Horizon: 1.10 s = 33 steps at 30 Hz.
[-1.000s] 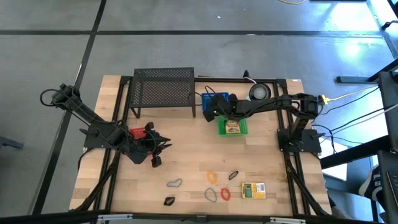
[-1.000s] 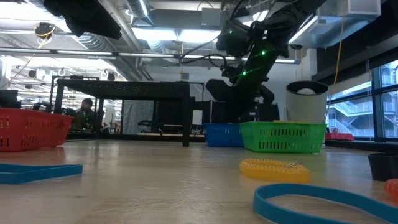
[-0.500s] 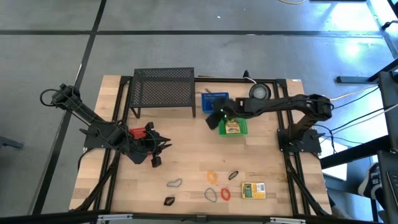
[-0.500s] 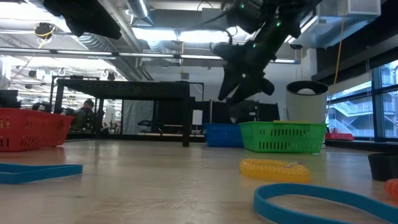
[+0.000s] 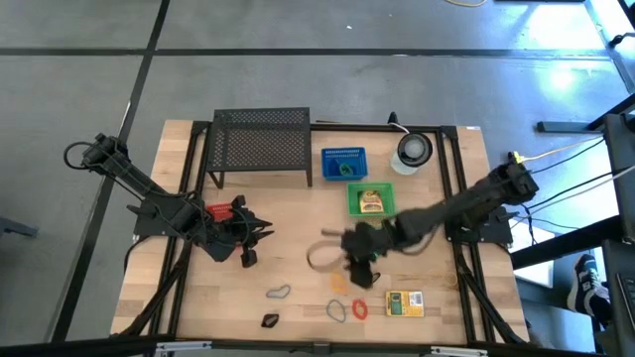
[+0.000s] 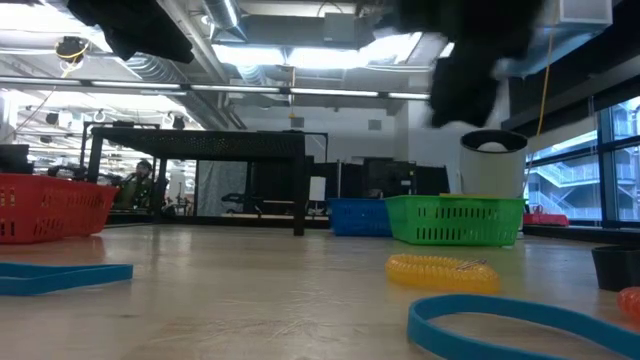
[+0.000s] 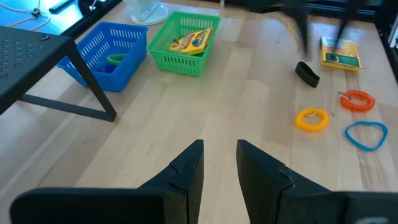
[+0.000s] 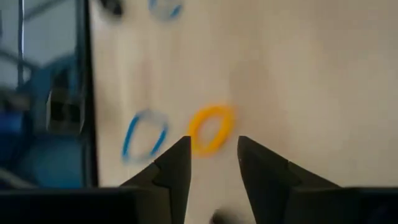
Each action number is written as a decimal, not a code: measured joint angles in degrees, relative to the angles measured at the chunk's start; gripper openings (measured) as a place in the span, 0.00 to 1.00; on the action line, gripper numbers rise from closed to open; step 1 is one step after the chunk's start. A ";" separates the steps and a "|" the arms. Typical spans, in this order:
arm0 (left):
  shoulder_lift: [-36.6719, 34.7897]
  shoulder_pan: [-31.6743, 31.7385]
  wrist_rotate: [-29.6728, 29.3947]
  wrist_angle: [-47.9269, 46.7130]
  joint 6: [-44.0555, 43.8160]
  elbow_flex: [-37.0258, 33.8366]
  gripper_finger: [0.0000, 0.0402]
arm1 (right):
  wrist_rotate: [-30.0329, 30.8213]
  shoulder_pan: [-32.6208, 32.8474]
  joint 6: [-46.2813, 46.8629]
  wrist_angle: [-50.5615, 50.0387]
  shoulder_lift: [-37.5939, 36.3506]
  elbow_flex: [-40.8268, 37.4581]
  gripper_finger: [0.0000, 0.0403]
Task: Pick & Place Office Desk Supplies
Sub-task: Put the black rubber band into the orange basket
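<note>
Loose supplies lie on the wooden table near its front edge: a yellow-orange loop (image 7: pixel 311 119), an orange-red loop (image 7: pixel 356 100), a blue loop (image 7: pixel 365 135), a black clip (image 7: pixel 306 74), a yellow-green box (image 5: pixel 404 302), a grey loop (image 5: pixel 279 293) and another black clip (image 5: pixel 270 319). My right gripper (image 5: pixel 355 270) hangs open, tipped down, well above the yellow-orange loop (image 8: pixel 211 129), with the blue loop (image 8: pixel 144 135) beside it. My left gripper (image 7: pixel 219 149) waits open over the table's left half, empty.
A green basket (image 5: pixel 370 212) holding a yellow box and a blue basket (image 5: pixel 343 154) with a green loop (image 7: pixel 115 60) stand at the back centre. A black mesh stand (image 5: pixel 261 139), a red basket (image 5: pixel 220 211) and a tall round white container (image 5: pixel 413 149) are also there.
My right gripper has swung fast from over the blue and green baskets toward the table's near edge, tipping further down, and now hangs over the loops at the front centre. The baskets it had covered show fully.
</note>
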 joint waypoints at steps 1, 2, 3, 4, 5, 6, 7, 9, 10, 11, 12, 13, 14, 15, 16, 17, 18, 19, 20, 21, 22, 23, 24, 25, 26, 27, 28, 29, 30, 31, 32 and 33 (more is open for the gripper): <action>0.00 0.00 -0.17 0.00 0.00 0.00 0.22 | 0.04 1.75 0.89 -0.89 0.00 0.00 0.32; 0.00 0.00 -0.28 0.02 0.00 0.00 0.22 | 0.16 3.33 1.43 -1.79 0.00 0.00 0.31; 0.00 0.00 -0.39 0.01 0.00 0.00 0.22 | 0.65 4.86 2.15 -2.57 0.00 0.00 0.31; 0.00 0.00 -0.42 0.01 0.00 0.00 0.22 | 1.50 6.15 2.87 -3.03 0.00 0.00 0.30; 0.00 0.00 -0.42 0.02 0.00 0.00 0.22 | 2.68 7.34 3.15 -3.11 0.00 0.00 0.30; 0.00 0.00 -0.45 0.02 0.00 0.00 0.22 | 4.00 8.46 3.21 -3.09 0.00 0.00 0.30; 0.00 0.01 -0.62 0.02 0.00 0.00 0.22 | 5.46 9.41 3.23 -3.09 0.00 0.00 0.30; 0.00 0.00 -1.60 0.04 0.00 0.00 0.22 | 8.16 11.03 3.15 -3.11 0.00 0.00 0.31; 0.00 0.02 -2.12 0.04 0.00 0.00 0.22 | 9.26 11.63 2.88 -3.12 0.00 0.00 0.32; 0.00 0.02 -2.56 0.07 0.02 0.00 0.22 | 10.06 12.10 2.86 -3.23 0.00 0.00 0.33; 0.00 0.02 -3.00 0.05 0.02 0.00 0.22 | 10.46 12.42 2.96 -3.46 0.00 0.00 0.34; 0.00 0.02 -3.34 0.06 0.02 0.00 0.22 | 10.61 12.56 3.50 -3.72 0.01 0.00 0.36; 0.00 0.02 -3.47 0.07 0.20 0.00 0.22 | 10.79 12.64 4.37 -4.06 0.03 0.00 0.37; 0.00 0.02 -3.48 0.07 0.52 0.00 0.22 | 10.92 12.62 5.01 -4.50 0.19 0.02 0.39; 0.00 0.02 -3.46 0.07 0.86 0.00 0.22 | 11.00 12.60 5.58 -4.85 0.50 0.02 0.40; 0.00 0.02 -3.48 0.07 1.11 0.00 0.22 | 10.98 12.60 5.57 -5.54 0.83 0.01 0.42; 0.00 0.02 -3.48 0.06 1.34 0.00 0.22 | 10.97 12.62 5.44 -6.27 1.17 0.00 0.44; 0.00 0.02 -3.48 0.05 1.38 0.00 0.22 | 10.93 12.62 5.15 -6.44 1.61 0.00 0.45; 0.00 0.02 -3.47 0.07 1.42 0.00 0.22 | 10.79 12.62 4.65 -6.61 2.09 0.01 0.47; 0.00 0.02 -3.46 0.07 1.47 0.00 0.22 | 10.69 12.62 4.02 -7.21 2.68 0.02 0.48; 0.00 0.02 -3.46 0.07 1.49 0.00 0.22 | 10.39 12.59 3.51 -7.86 3.34 0.00 0.49; 0.00 0.02 -3.46 0.06 1.51 0.00 0.22 | 10.28 12.56 3.07 -8.31 4.04 0.00 0.50; 0.00 0.02 -3.44 0.07 1.51 0.00 0.22 | 10.21 12.56 2.67 -8.79 4.67 0.00 0.51; 0.00 0.02 -3.44 0.07 1.51 0.00 0.22 | 10.27 12.56 2.16 -9.52 5.21 0.00 0.52; 0.00 0.02 -3.44 0.07 1.51 0.00 0.22 | 10.31 12.56 1.28 -9.89 5.79 0.00 0.52; 0.00 0.02 -3.42 0.07 1.51 0.00 0.22 | 10.33 12.56 0.46 -10.10 6.29 0.02 0.53; 0.00 0.02 -3.41 0.07 1.51 -0.02 0.22 | 10.48 12.56 -0.61 -10.58 6.80 0.00 0.53; 0.00 0.02 -3.41 0.11 1.51 -0.02 0.22 | 10.60 12.56 -1.69 -10.92 7.27 0.00 0.53; 0.00 0.02 -3.41 0.11 1.51 -0.02 0.22 | 10.67 12.56 -2.58 -11.11 7.81 0.00 0.52; 0.00 0.02 -3.41 0.11 1.51 -0.02 0.22 | 10.71 12.56 -3.57 -11.50 8.33 0.00 0.52; 0.00 0.02 -3.41 0.11 1.51 -0.02 0.22 | 10.76 12.56 -4.46 -12.05 8.77 0.00 0.52; 0.00 0.02 -3.41 0.11 1.51 -0.02 0.22 | 10.78 12.56 -5.15 -12.49 9.20 0.00 0.52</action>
